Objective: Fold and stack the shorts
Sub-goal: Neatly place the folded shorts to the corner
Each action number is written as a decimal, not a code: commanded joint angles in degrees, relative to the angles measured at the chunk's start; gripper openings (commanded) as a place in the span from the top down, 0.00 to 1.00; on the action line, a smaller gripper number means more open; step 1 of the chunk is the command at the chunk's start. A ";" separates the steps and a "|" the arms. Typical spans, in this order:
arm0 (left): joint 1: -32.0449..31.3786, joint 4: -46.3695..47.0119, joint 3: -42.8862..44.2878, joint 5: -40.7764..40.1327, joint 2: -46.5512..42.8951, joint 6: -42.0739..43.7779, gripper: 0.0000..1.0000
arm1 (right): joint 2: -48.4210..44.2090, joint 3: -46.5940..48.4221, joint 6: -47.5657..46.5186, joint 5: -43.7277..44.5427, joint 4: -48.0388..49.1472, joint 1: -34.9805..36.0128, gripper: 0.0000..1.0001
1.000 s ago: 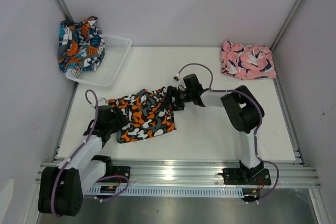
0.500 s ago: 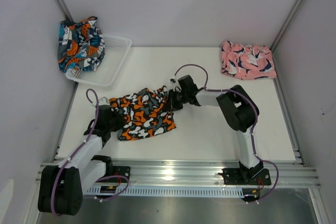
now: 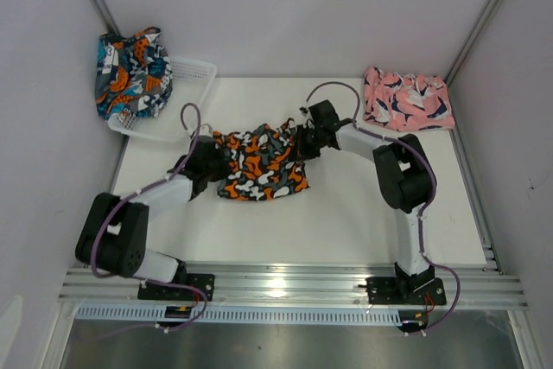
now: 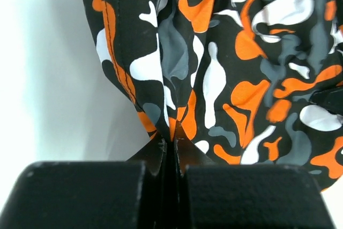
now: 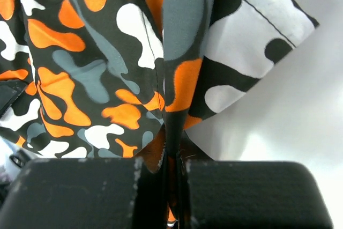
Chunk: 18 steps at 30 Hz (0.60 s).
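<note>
Black shorts (image 3: 259, 164) at mid-surface (image 3: 363, 213), my left pincer (image 3: 210, 162) and right pincer (image 3: 304, 140) each clamped shut on an edge. Far left: basket (image 3: 186, 103), teal shorts (image 3: 130, 71) draped over it. Far right: pink shorts (image 3: 406, 99). A second ago both pincers gaped; the black shorts lay nearer me.

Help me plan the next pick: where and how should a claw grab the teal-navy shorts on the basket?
Probably pinch the raised bunch in the middle of the teal-navy shorts, coming straight down. They lie crumpled over the far-left corner of the white basket, no flat hem shows, and the wall stands close on their left, so a sideways approach looks cramped.
</note>
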 commanded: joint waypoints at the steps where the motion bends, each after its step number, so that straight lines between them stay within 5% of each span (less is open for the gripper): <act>1: -3.30 3.94 11.24 -2.73 7.60 0.30 1.00 | -3.00 5.33 -4.03 3.31 -6.05 -3.13 1.00; 12: -11.57 -0.11 50.26 -2.47 36.96 0.40 1.00 | 4.29 22.28 -6.32 0.93 -11.59 -16.49 1.00; 18: -14.20 6.90 66.18 -0.27 48.32 -2.15 1.00 | 11.06 34.42 -5.27 -1.87 -12.56 -23.69 1.00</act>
